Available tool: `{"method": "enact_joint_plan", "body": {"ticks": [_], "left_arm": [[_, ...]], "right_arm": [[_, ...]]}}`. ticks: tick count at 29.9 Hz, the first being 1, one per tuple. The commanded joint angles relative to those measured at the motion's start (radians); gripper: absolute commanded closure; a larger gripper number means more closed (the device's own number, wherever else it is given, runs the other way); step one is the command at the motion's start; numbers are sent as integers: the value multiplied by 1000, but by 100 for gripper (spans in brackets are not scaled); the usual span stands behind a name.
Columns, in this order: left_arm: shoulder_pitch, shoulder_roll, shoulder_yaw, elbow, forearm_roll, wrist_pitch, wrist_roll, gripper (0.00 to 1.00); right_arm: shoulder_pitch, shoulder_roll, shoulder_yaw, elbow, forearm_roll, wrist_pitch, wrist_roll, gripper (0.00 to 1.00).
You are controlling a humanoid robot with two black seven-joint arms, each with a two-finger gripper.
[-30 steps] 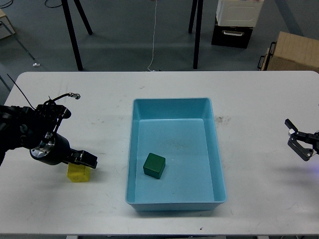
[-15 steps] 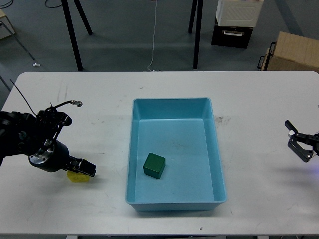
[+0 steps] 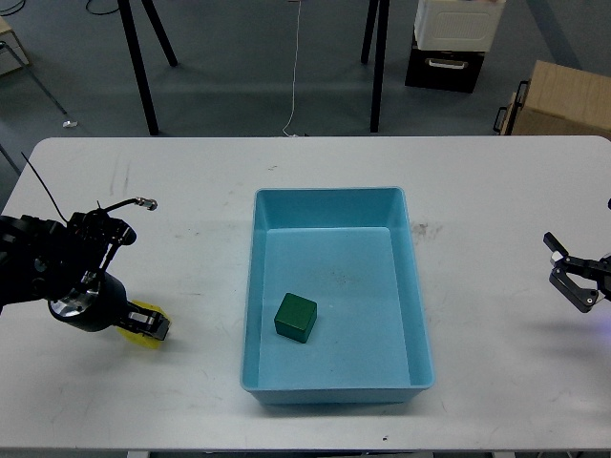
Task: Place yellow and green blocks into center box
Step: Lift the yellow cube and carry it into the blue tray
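Yellow block (image 3: 140,325) sits on white table (image 3: 191,191), front-left, well apart from blue box (image 3: 336,295) w/ bare tabletop between. Mostly hidden: left gripper (image 3: 153,324) is down right on top of it, only bits of yellow showing at the gripper tip and beside the arm's round wrist section. Fingers dark and seen small, but they're clamped on the block.

Green block (image 3: 296,317) lies inside the box, on the floor near front-left corner, close to left wall but not touching it as far as visible. Turned a bit askew vs. box walls.

Right gripper (image 3: 569,270) at far right edge of view, over the table, well apart from box and both blocks. Its two fingers stand apart, nothing between them.

Box sits roughly mid-table, long axis running front to back. Beyond the table: cardboard box (image 3: 563,100) at upper right.
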Motion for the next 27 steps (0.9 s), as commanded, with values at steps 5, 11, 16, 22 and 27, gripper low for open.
{"method": "enact_joint_plan", "body": {"ticks": [5,11,16,22,27], "left_arm": [[-208,32,-153,-49,-53,0,-19,100],[-374,-162,-218,-38,-251,0,-34,100],[-358,-414,-112,0,-251,0,-45,100],[-307,-543,-43,43,-251,0,-53,89],[-285,-551,-40,60,-256,0,-97,41]], "right_arm": [[3,0,2,-2,0,0,1,0],[9,0,3,-2,0,0,3,0],[10,0,5,-2,0,0,4,0],[10,0,9,-2,0,0,4,0],[7,0,6,-3,0,0,4,0]]}}
